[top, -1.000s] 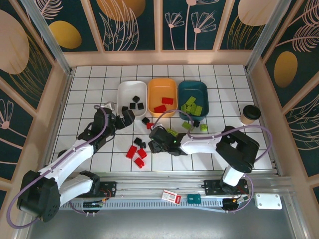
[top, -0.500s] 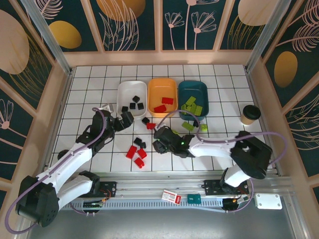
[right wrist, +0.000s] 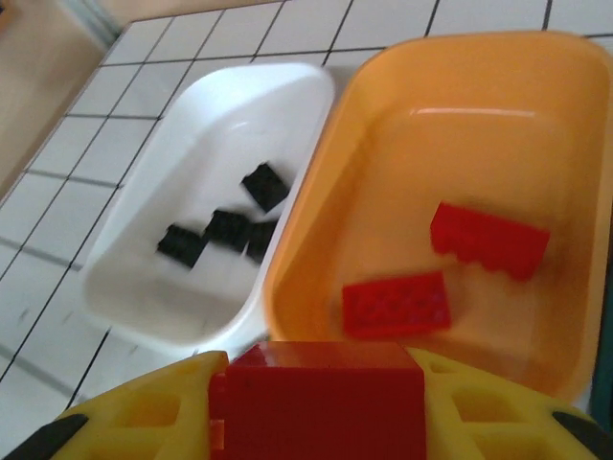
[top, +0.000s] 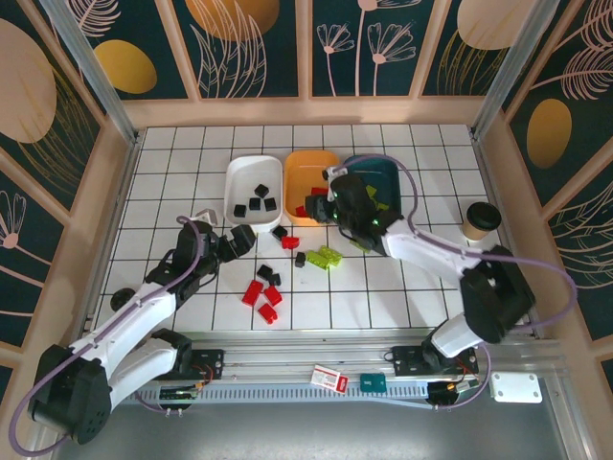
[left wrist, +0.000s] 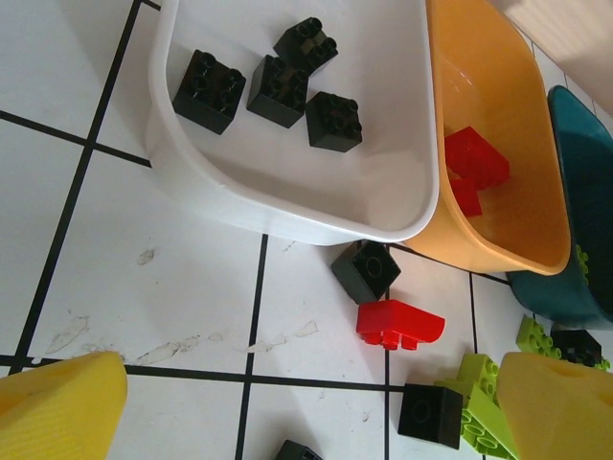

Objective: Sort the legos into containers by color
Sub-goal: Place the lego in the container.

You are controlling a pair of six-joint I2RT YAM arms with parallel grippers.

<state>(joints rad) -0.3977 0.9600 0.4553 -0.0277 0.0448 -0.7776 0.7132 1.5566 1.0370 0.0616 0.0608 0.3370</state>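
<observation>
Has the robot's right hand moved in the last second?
Yes. The right hand moved away from the robot, reaching the orange tray, gripping a red brick.

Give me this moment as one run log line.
right gripper: shut on red brick at orange tray | left gripper: open over table near white tray | loose bricks: red, black, green on table

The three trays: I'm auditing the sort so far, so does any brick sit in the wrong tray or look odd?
Nothing stands out. The white tray holds only black cubes, the orange tray only red bricks. The teal tray is largely hidden behind the right arm, so its contents cannot be checked.
</observation>
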